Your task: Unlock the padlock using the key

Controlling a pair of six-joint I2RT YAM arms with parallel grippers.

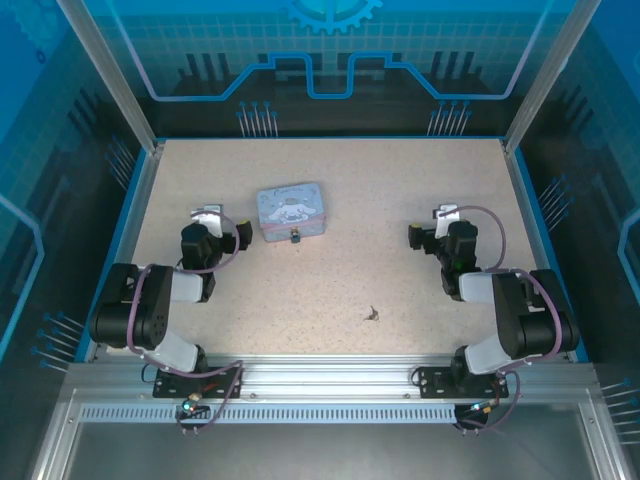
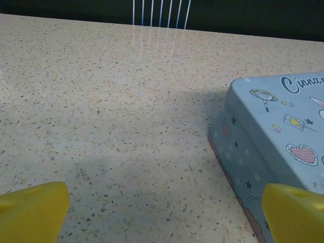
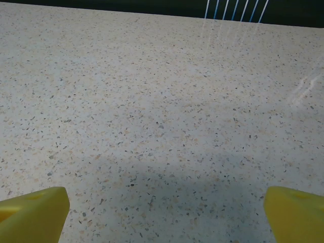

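Observation:
The padlock [image 1: 295, 237] is a tiny brass and dark thing hanging at the near edge of a pale blue tin [image 1: 290, 210]. The key [image 1: 373, 314] is a small dark speck lying on the speckled table [image 1: 330, 170], nearer the front and right of centre. My left gripper [image 1: 222, 225] stands open just left of the tin, with nothing between its yellow fingertips [image 2: 33, 210]. In the left wrist view the tin's corner [image 2: 268, 136] lies to the right of the open left gripper [image 2: 164, 217]. My right gripper [image 1: 430, 222] is open over bare table, far right of the tin, with its fingertips [image 3: 296, 212] wide apart around the right gripper's gap [image 3: 167, 215].
The tin carries a white cartoon figure on its lid. Blue raised edges [image 1: 135, 210] and aluminium posts [image 1: 110, 75] border the table. Both arm bases sit on the metal rail [image 1: 320, 380] at the front.

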